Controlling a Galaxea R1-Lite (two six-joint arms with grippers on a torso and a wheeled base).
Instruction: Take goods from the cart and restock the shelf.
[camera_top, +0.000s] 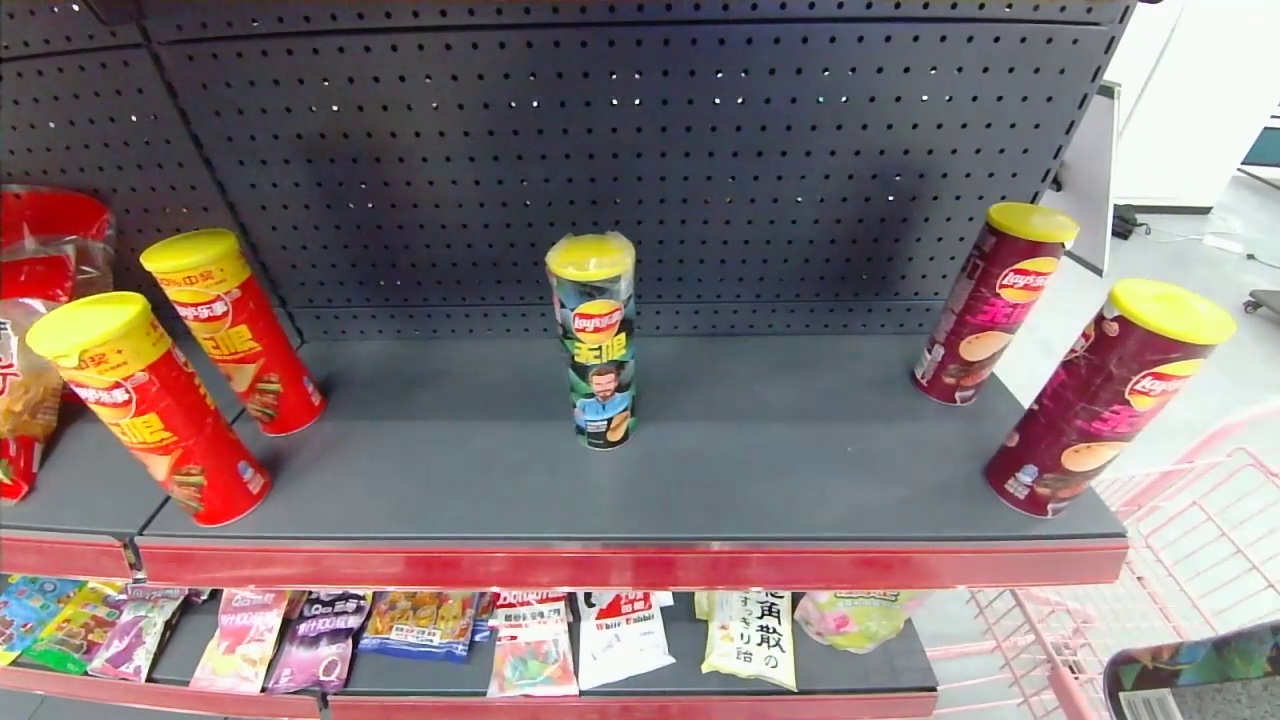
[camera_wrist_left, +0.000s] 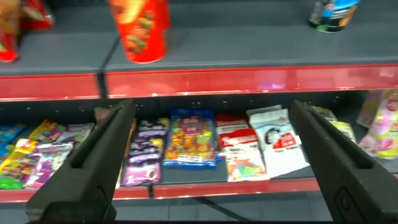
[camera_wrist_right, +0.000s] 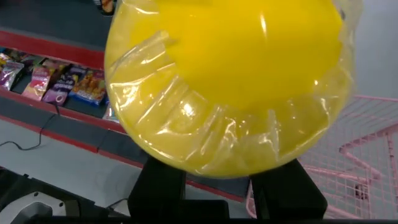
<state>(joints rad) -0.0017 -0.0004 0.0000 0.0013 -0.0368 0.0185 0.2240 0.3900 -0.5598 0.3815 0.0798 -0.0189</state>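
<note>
Right end effector (camera_wrist_right: 221, 186) clamps the yellow-lidded can (camera_wrist_right: 230, 81) near the pink cart (camera_wrist_right: 373, 134).

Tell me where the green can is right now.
Head view: the green can stands upright at the middle of the upper shelf, apart from the red cans on the left and the maroon cans on the right.

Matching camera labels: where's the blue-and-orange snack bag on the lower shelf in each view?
Head view: blue-and-orange snack bag on the lower shelf, left of centre, under the red shelf edge.
Left wrist view: the bag lies ahead, between the fingers of the open left tool, under that edge.
Right wrist view: the bag lies beyond the yellow-lidded can, under that edge.
Shared landmark: the red shelf edge.
</note>
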